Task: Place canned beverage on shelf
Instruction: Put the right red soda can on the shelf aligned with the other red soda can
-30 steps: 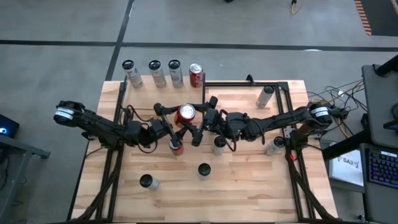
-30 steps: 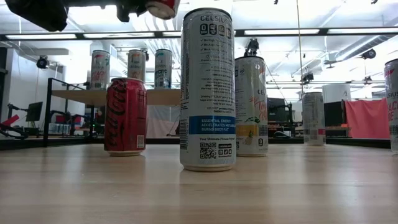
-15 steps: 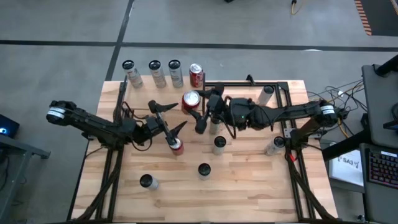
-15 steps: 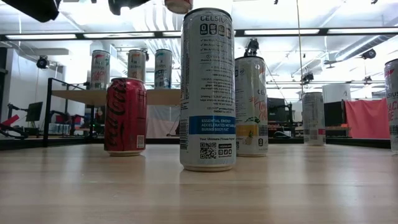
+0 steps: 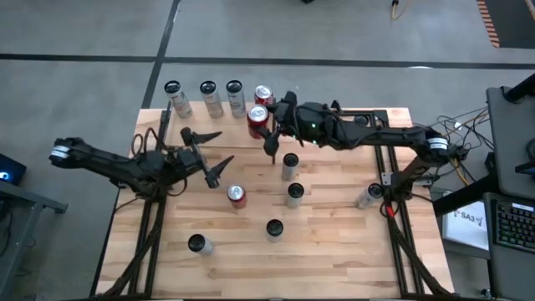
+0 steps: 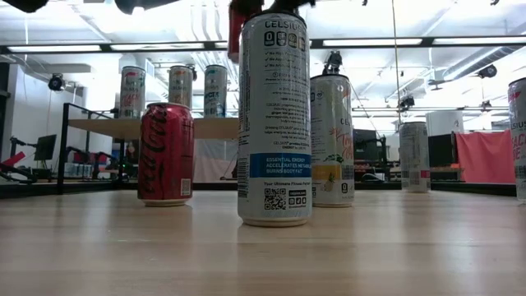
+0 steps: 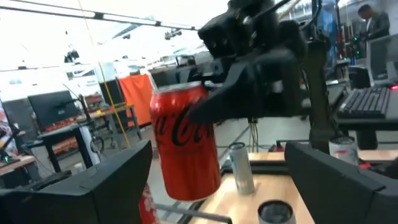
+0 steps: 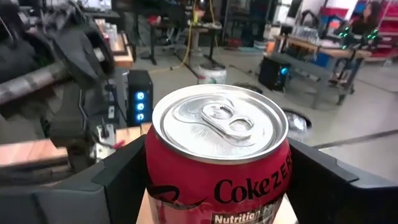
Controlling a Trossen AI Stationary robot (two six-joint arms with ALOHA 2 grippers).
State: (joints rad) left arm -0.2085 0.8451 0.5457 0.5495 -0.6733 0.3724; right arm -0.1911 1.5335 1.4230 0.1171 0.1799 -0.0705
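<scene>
The wooden table (image 5: 334,251) carried several cans. The shelf (image 5: 219,107) stood along its far left edge, bearing three slim cans (image 5: 207,98) and one red can (image 5: 264,99). The right arm reached across toward the shelf; the right gripper (image 5: 266,125) was clenched on a red Coke can (image 5: 257,122), held raised just near of the shelf's right end and not resting on it. The left gripper (image 5: 209,150) sat at the left-centre of the table, fingers spread wide and grasping nothing. A second red can (image 5: 237,196) stood on the table to the near right of that gripper. Slim cans (image 5: 290,165) stood scattered over the table's centre and near side.
</scene>
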